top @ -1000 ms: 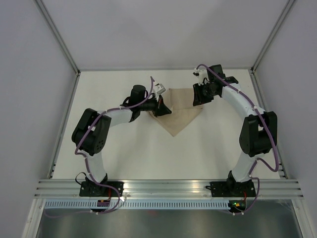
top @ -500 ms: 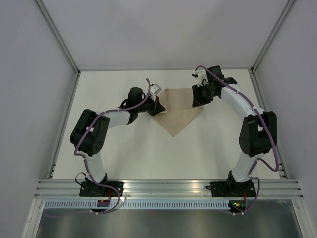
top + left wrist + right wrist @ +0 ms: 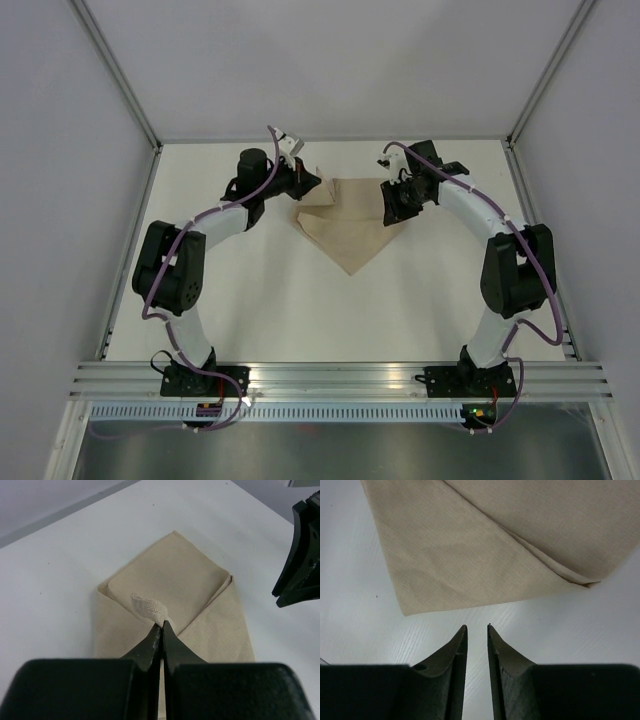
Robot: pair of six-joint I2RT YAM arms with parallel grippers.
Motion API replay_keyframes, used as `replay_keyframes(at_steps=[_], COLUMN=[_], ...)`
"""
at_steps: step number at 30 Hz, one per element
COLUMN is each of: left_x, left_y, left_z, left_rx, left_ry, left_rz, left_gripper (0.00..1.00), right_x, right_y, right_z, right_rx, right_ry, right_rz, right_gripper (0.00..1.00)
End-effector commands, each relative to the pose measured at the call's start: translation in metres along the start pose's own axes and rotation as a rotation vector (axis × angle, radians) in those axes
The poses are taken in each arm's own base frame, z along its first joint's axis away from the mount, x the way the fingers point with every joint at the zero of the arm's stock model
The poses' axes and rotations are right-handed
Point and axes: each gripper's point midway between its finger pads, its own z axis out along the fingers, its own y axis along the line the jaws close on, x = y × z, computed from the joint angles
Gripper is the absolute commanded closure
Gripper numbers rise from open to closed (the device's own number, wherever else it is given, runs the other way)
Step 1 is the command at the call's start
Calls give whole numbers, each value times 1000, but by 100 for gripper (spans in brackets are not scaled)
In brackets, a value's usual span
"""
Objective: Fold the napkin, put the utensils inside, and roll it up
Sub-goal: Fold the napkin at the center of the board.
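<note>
Top external: napkin (image 3: pixel 350 222) lay on the far middle of the table (image 3: pixel 250 300), already folded into a rough triangle, point toward the arm bases. At the napkin's left corner the left gripper (image 3: pixel 161 628) had its jaws pressed together on a curled tip of cloth. That tip was lifted off the layer under it. Read: mid-fold, corner held up so it can be carried in over the napkin's middle. The right gripper (image 3: pixel 476 628) hung just beside the napkin's right edge, over bare table. Its jaws were a narrow gap apart, with nothing between them and no cloth contact. Probably parked there to pin or take the opposite corner. The fork showed in no view, so loading looked not yet begun. Risk: the pinch was thin and the tip could slip out.
</note>
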Motion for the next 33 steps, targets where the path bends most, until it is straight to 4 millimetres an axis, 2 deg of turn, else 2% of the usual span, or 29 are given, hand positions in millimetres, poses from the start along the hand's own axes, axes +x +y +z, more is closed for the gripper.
replay_keyframes(at_steps=[1,7,9,13,18,22,25,26,28,29,33], left_x=[-28,-30,-36,-38,-25,1,28,43,67,75,110], left_y=[-16,-3,-1,-19,-48,-70,-87,-96,-100,-107,-114], left_z=[0,1,2,1,-2,-1,0,0,0,2,4], left_rx=[66,31,36,121,200,242,267,277,267,280,259], left_ry=[-59,-63,-67,-74,-39,32,92,121,175,194,271], left_rz=[6,15,20,25,40,64,85,94,81,88,80], left_gripper=[98,98,98,98,98,98,98,98,98,98,98], right_x=[-15,-11,-8,-6,-11,-13,-15,-15,-15,-15,-16], right_y=[13,17,18,18,17,14,11,11,11,10,10], right_z=[-7,-4,-2,-2,-2,-3,-4,-3,-3,-3,-2], right_rx=[6,1,2,8,18,30,42,46,47,49,48], right_ry=[-52,-37,-30,-31,-34,-38,-44,-43,-42,-40,-37], right_rz=[-39,-50,-55,-56,-62,-66,-70,-72,-72,-71,-71], right_gripper=[73,78,80,82,84,84,84,84,84,84,84])
